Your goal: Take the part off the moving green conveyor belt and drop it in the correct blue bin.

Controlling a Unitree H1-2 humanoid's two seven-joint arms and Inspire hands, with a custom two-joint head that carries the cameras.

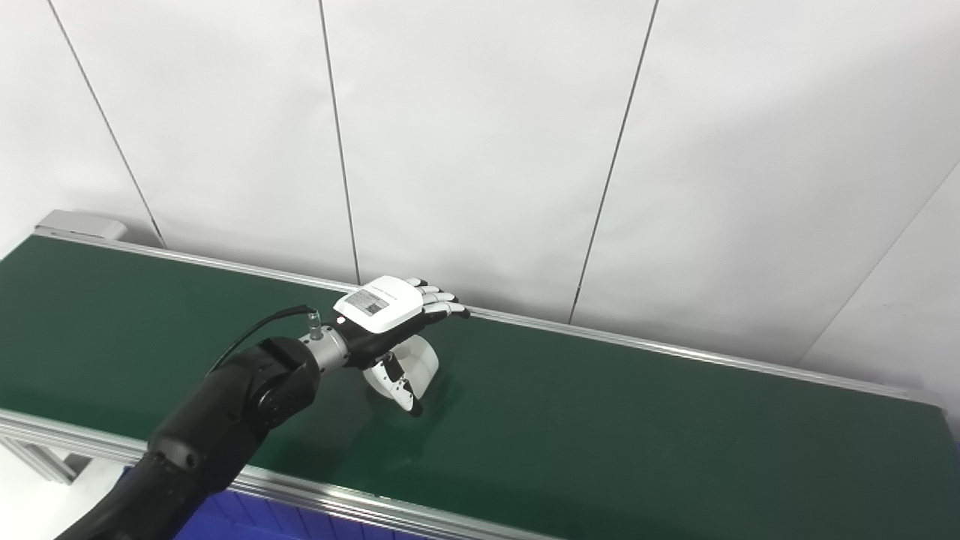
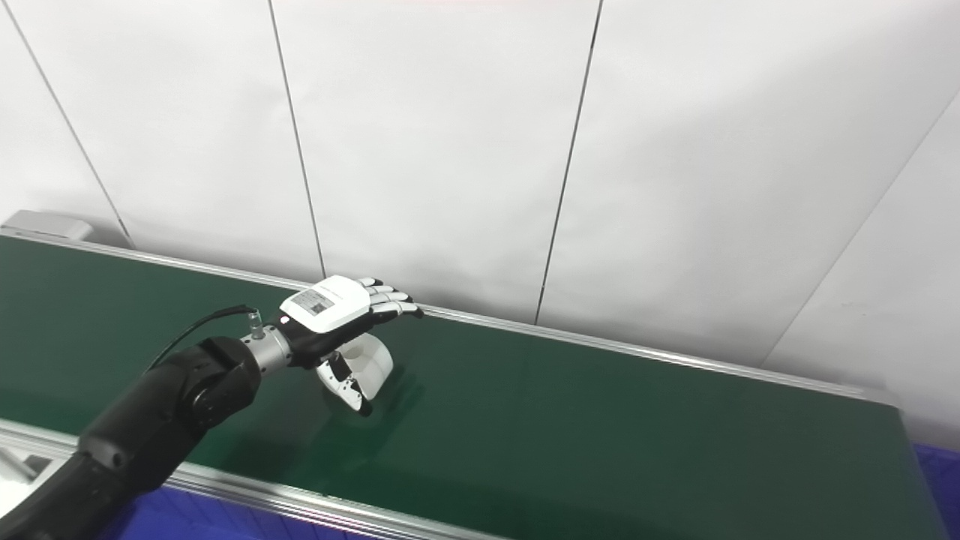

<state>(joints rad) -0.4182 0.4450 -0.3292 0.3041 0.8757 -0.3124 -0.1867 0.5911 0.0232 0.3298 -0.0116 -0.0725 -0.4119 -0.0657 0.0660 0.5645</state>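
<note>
A white rounded part [image 1: 421, 363] lies on the green conveyor belt [image 1: 637, 435] near the belt's far side; it also shows in the right eye view [image 2: 375, 361]. My left hand [image 1: 390, 311] hovers just over it, palm down, fingers stretched out flat toward the far rail. The thumb [image 1: 401, 386] hangs down on the near side of the part. The fingers are not closed around the part, and the hand hides its top. My right hand is not in view.
A metal rail [image 1: 675, 349] runs along the belt's far edge below the white wall panels. Another rail [image 1: 337, 499] borders the near edge. A blue bin [image 1: 240, 517] shows below the near rail, and another blue edge [image 2: 937, 469] past the belt's right end.
</note>
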